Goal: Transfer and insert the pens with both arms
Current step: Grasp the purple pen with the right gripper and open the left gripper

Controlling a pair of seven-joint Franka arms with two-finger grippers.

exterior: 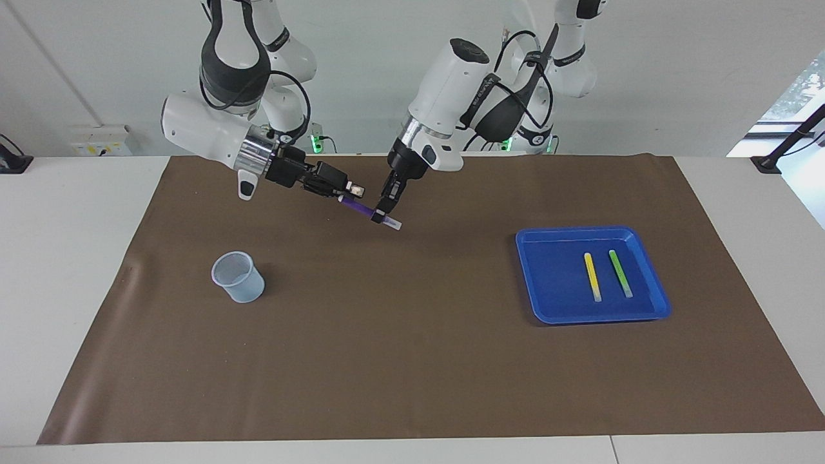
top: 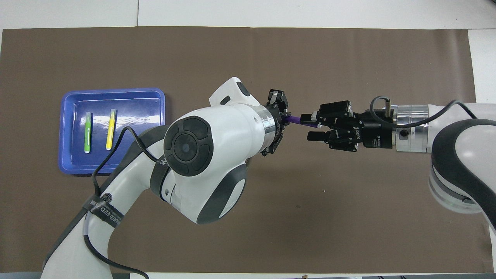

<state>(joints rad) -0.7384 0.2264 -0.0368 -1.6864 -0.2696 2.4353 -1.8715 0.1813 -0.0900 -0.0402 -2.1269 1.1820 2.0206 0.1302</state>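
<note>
My left gripper is shut on the purple pen, held slanted above the brown mat; its pale cap end sticks out below the fingers. My right gripper is level with the pen's other end, and its fingers stand apart on either side of it. In the overhead view the purple pen runs from the left gripper into the right gripper, close to one finger. The yellow pen and the light green pen lie side by side in the blue tray.
A translucent cup stands upright on the mat toward the right arm's end of the table. The blue tray sits toward the left arm's end. The brown mat covers most of the table.
</note>
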